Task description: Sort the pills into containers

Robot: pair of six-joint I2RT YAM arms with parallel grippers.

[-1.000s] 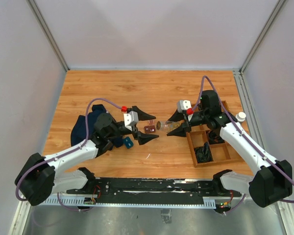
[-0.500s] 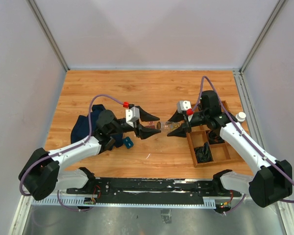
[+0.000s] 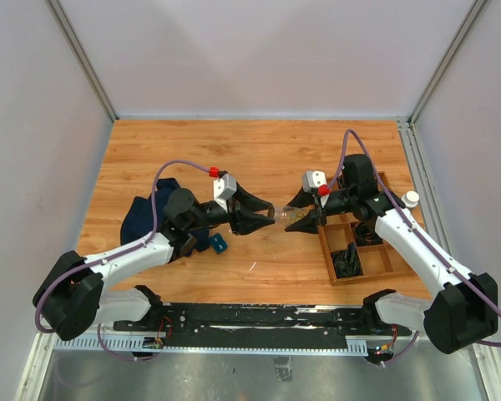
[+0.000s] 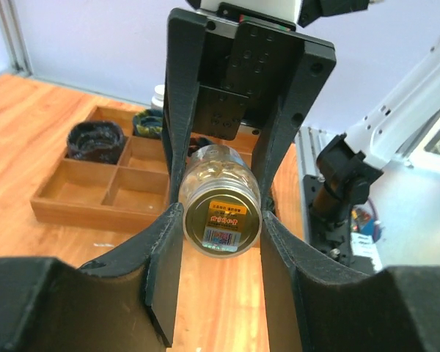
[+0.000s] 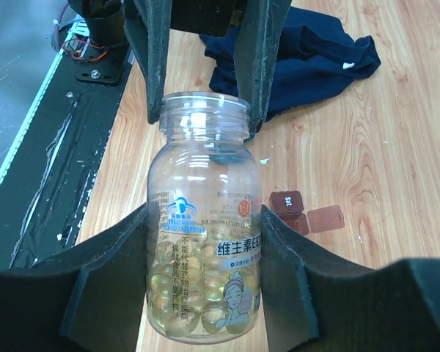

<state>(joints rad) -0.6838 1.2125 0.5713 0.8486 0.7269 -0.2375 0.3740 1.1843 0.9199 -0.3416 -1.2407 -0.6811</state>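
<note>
1. Since a second earlier, the left gripper (image 4: 220, 217) had swung in toward the right arm, and its fingers had drawn from a wide spread down to a narrow gap. The right arm had not shifted.
2. The left fingers (image 4: 166, 273) stood narrow, one pad against each side of the neck of the clear bottle (image 5: 205, 147), clamping it.
3. The right gripper (image 5: 204, 217) held the same bottle around its body, a finger pressed on either side of the label. The bottle lay level between the two sets of fingertips, with its capped mouth toward the left gripper.
4. Yellow pills (image 5: 177, 295) sat low in the bottle, between the right fingers.
5. The reddish-brown box (image 5: 290, 208) lay open on the table beneath the bottle. In the right wrist view it was just past the tip of the right-hand finger and touched neither gripper. The top view hid it under the left fingers.
6. A blue cloth (image 5: 308, 55) lay behind the left gripper.
7. The wooden tray (image 4: 66, 207) sat behind the right fingers, off to one side.
</note>
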